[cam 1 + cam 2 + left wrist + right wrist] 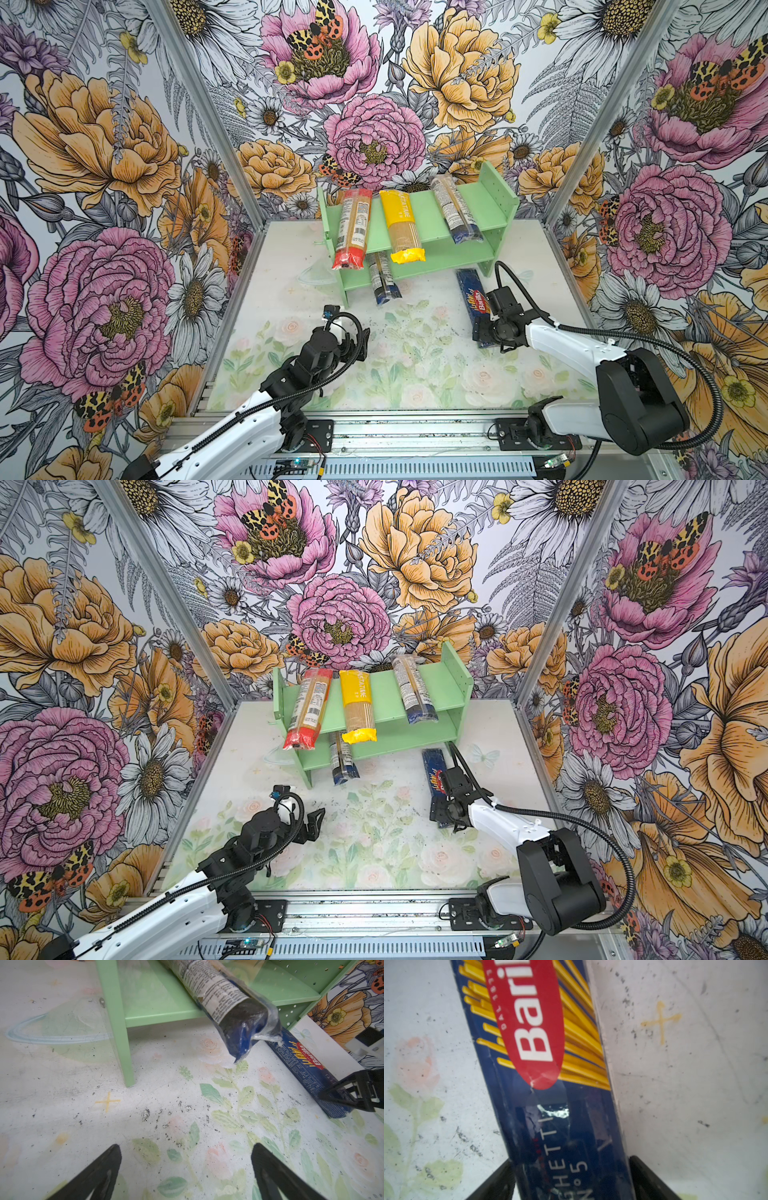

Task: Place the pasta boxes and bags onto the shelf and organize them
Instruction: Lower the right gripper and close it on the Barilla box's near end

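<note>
The mint-green shelf (494,208) (449,683) stands at the back. On its top tier lie a red-ended bag (353,226), a yellow bag (401,224) and a blue-ended bag (457,208), all overhanging the front. Another blue-ended bag (384,278) (228,1001) pokes out of the lower tier. A dark blue Barilla box (471,291) (432,766) (550,1084) lies flat on the table in front of the shelf's right end. My right gripper (486,332) (571,1163) straddles its near end, a finger against each long side. My left gripper (361,336) (186,1151) hovers open over bare table.
A pale shape is printed on the table by the shelf's left leg (122,1043). Flowered walls with metal corner posts (582,145) close in three sides. The arms' mounting rail (395,432) runs along the front edge.
</note>
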